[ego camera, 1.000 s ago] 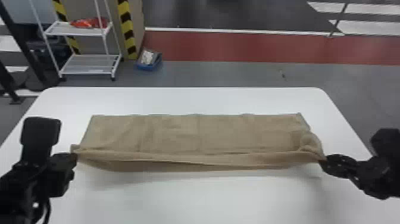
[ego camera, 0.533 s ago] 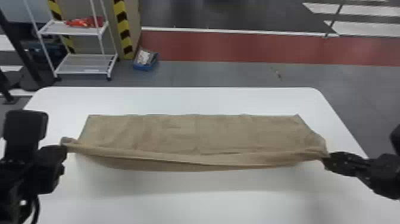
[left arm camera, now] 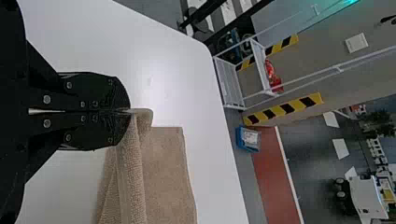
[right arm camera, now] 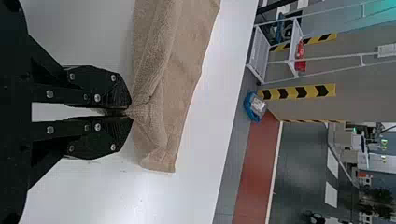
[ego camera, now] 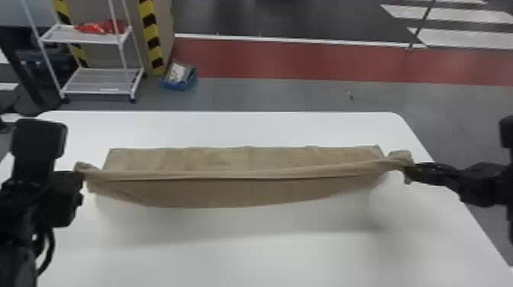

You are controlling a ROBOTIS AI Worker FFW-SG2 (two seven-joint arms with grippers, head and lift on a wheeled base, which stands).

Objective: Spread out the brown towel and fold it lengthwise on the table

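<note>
The brown towel (ego camera: 236,191) stretches in a long strip across the white table (ego camera: 244,259), its held edge pulled taut between both grippers over the part lying flat behind. At its left end, my left gripper (ego camera: 78,177) holds a corner; in the left wrist view the left gripper (left arm camera: 128,111) is shut on the towel (left arm camera: 163,172). My right gripper (ego camera: 410,168) is at the towel's right end; in the right wrist view the right gripper (right arm camera: 130,113) has its tips pinched on the bunched edge of the towel (right arm camera: 187,56). The middle of the near side sags in a curve.
Beyond the table's far edge, a white wire shelf (ego camera: 103,82) with a red item stands at the back left. A blue bin (ego camera: 179,78) sits on the floor beside a striped post. Bare tabletop lies in front of the towel.
The right gripper has carried its end of the towel toward the far side, and the held edge now covers more of the rear strip. The left gripper has also shifted slightly, still holding its corner.
</note>
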